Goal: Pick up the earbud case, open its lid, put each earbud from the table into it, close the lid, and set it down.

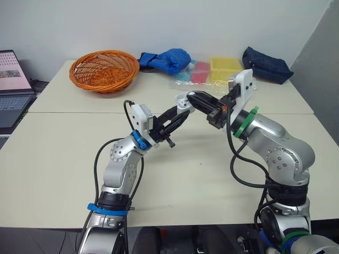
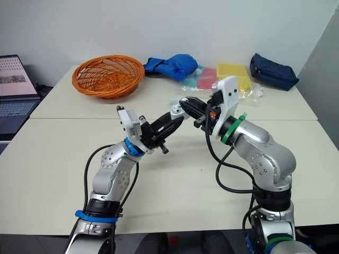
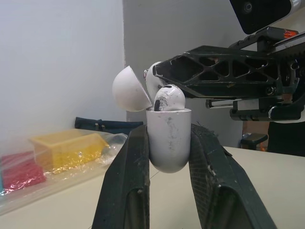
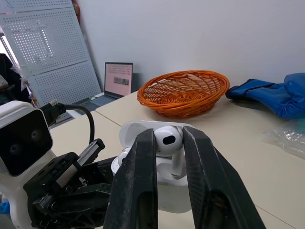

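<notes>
While earbud case [image 3: 167,148], w/ lid [image 3: 127,90] open, is clamped by left gripper [image 3: 169,131], an earbud [image 4: 167,139] is pinched at its mouth by right gripper [image 1: 195,99].

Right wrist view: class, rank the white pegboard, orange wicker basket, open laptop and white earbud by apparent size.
1. white pegboard
2. orange wicker basket
3. open laptop and white earbud: too alike to rank, and the earbud is much nearer the camera.

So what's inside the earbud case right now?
An earbud sits partway in the open earbud case, pinched by the right claw. The other earbud is seated beside it.
</notes>
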Controlling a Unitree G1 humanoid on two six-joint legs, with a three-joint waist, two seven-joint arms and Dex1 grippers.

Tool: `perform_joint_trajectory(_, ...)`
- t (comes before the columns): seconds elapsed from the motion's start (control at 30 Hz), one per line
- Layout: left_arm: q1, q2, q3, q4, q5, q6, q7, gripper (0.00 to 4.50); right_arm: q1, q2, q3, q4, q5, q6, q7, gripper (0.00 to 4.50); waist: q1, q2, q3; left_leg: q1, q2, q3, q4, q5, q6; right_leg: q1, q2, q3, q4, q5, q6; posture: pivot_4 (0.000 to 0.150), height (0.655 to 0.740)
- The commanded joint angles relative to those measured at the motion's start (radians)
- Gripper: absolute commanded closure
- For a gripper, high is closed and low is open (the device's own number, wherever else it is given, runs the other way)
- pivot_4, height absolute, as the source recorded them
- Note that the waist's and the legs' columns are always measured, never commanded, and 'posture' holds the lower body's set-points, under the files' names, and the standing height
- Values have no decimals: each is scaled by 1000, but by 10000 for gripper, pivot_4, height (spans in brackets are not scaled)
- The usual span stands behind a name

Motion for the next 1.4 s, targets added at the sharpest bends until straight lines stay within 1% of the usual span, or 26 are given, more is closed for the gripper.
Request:
perform_joint_trajectory(0.03, -16, -4, 3, -30, -13, -15, -2, 37551, -4, -13, 7, -33, 11, -22, -6, 40768, 0, 0, 0, 0, 0, 0, 0, 0, 0, 0, 0, 0, 0, 0, 0, 1500, 7400)
perform_joint_trajectory(0.3, -17, -7, 6, -32, -19, -17, -5, 37551, 12, -40, 22, -33, 12, -32, -5, 40768, 0, 0, 0, 0, 0, 0, 0, 0, 0, 0, 0, 0, 0, 0, 0, 1500, 7400)
perform_joint_trajectory(0.37, -19, -7, 6, -29, -17, -19, -7, 37551, 10, -42, 22, -30, 13, -34, -4, 33421, 0, 0, 0, 0, 0, 0, 0, 0, 0, 0, 0, 0, 0, 0, 0, 1500, 7400)
perform_joint_trajectory(0.4, -20, -7, 6, -28, -17, -19, -6, 37551, 9, -42, 21, -29, 15, -34, -4, 31015, 0, 0, 0, 0, 0, 0, 0, 0, 0, 0, 0, 0, 0, 0, 0, 1500, 7400)
perform_joint_trajectory(0.5, -19, -8, 4, -31, -16, -19, -4, 37551, 6, -42, 17, -31, 21, -35, -7, 19667, 0, 0, 0, 0, 0, 0, 0, 0, 0, 0, 0, 0, 0, 0, 0, 1500, 7400)
perform_joint_trajectory(0.53, -20, -8, 3, -30, -16, -19, -4, 37551, 4, -43, 17, -30, 23, -35, -8, 16560, 0, 0, 0, 0, 0, 0, 0, 0, 0, 0, 0, 0, 0, 0, 0, 1500, 7400)
perform_joint_trajectory(0.7, -23, -11, 3, -30, -18, -12, 2, 37551, 5, -50, 8, -32, 36, -44, -2, 16560, 0, 0, 0, 0, 0, 0, 0, 0, 0, 0, 0, 0, 0, 0, 0, 1500, 7400)
perform_joint_trajectory(0.87, -25, -7, 6, -24, -18, -13, -2, 37551, 25, -104, -64, -52, 119, -35, 52, 16560, 1, 0, 0, 0, 0, 0, 0, 0, 0, 0, 0, 0, -1, 0, 0, 1500, 7400)
perform_joint_trajectory(0.9, -25, -6, 7, -22, -18, -13, -3, 37551, 25, -116, -87, -48, 148, -29, 64, 16560, 1, 0, 0, -1, 0, 0, 0, 0, 0, 0, 0, 0, -1, 0, 0, 1500, 7400)
perform_joint_trajectory(0.93, -25, -5, 7, -21, -18, -13, -5, 37551, 16, -129, -128, -41, 217, -1, 74, 16560, 1, 0, 0, -1, 0, 0, 0, 0, 0, 0, 0, 0, -1, 0, 0, 1500, 7400)
perform_joint_trajectory(1.0, -26, -3, 8, -15, -18, -14, -7, 37551, 3, -146, -171, -28, 303, 33, 79, 16560, 1, 0, 0, -1, 0, 0, 0, 0, 0, 0, 0, 0, -1, 0, 0, 1500, 7400)
perform_joint_trajectory(1.07, -27, -2, 7, -11, -16, -16, -12, 37551, -18, -190, -187, -5, 343, 56, 98, 16560, 0, 0, 0, -1, 0, 0, 0, 0, 0, 0, 0, 0, -1, 0, 0, 1500, 7400)
perform_joint_trajectory(1.2, -33, -1, 7, 13, -11, -29, -26, 37551, -60, -295, -174, 108, 322, 54, 163, 16560, 0, 0, 0, 0, 0, 0, 0, 0, 0, 0, 0, 0, 0, 0, 0, 1500, 7400)
perform_joint_trajectory(1.27, -39, -1, 7, 22, -10, -34, -36, 37551, -87, -330, -155, 175, 293, 37, 189, 20112, 0, 0, 0, 0, 0, 0, 0, 0, 0, 1, 0, 0, 0, 0, 0, 1500, 7400)
perform_joint_trajectory(1.33, -42, -3, 5, 24, -12, -36, -40, 37551, -114, -373, -117, 256, 242, 0, 254, 26320, 0, 0, 0, 0, 0, 0, 0, 0, 0, 1, 0, 0, -1, 0, 0, 1500, 7400)
perform_joint_trajectory(1.4, -41, -6, -2, 17, -13, -36, -44, 37551, -151, -396, -60, 354, 162, -39, 279, 33732, 0, 0, 0, 0, 0, 1, 0, 0, 0, 0, 0, 0, -1, 0, 0, 1500, 7400)
